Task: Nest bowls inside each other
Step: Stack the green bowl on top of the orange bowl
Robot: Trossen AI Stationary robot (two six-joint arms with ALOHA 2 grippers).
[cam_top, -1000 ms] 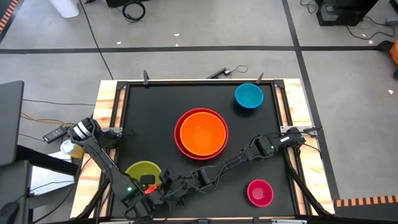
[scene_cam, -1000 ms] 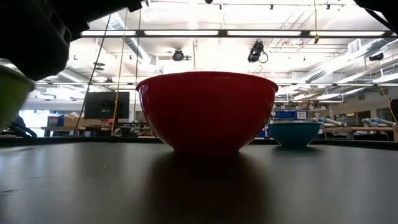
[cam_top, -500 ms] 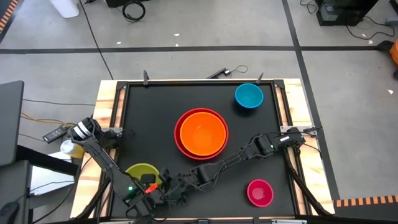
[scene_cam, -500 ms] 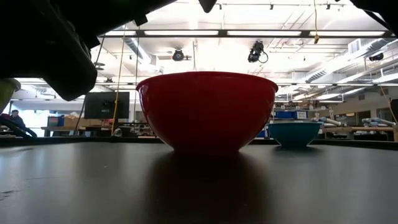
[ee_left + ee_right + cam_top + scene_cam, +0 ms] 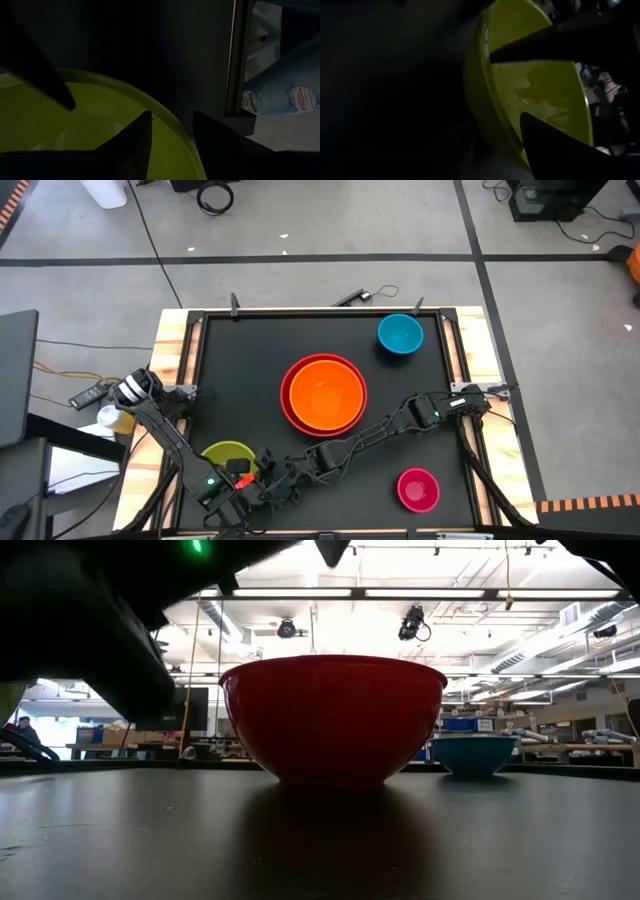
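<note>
The yellow-green bowl [image 5: 228,454] hangs above the table's near left corner; only a sliver [image 5: 8,700] of it shows in the low view, behind a dark arm. My left gripper [image 5: 172,120] is shut on its rim. My right gripper [image 5: 495,125] reaches across from the right and stands open, one finger inside the bowl and one outside. The orange bowl [image 5: 324,392] sits nested in the red bowl [image 5: 333,715] at the middle of the table. The blue bowl [image 5: 400,334] stands at the far right. The pink bowl [image 5: 418,489] stands at the near right. My left gripper holds the yellow-green bowl by its rim [image 5: 186,146], one finger inside the bowl and one outside. The fingers come steeply from above. The bowl hangs off the table. My right gripper straddles the rim [image 5: 487,100] on another side; I cannot tell whether its fingers touch it.
A raised frame [image 5: 320,311] runs round the black table top. A person's leg in torn jeans [image 5: 295,95] shows just beyond the table's edge by the left arm. The right arm [image 5: 370,435] stretches low across the near side, in front of the red bowl.
My right gripper has rolled a little at the yellow-green bowl's rim. In the low view a dark arm has come across the bowl, so that only a sliver of green still shows. The bowl and my left gripper have kept their place.
</note>
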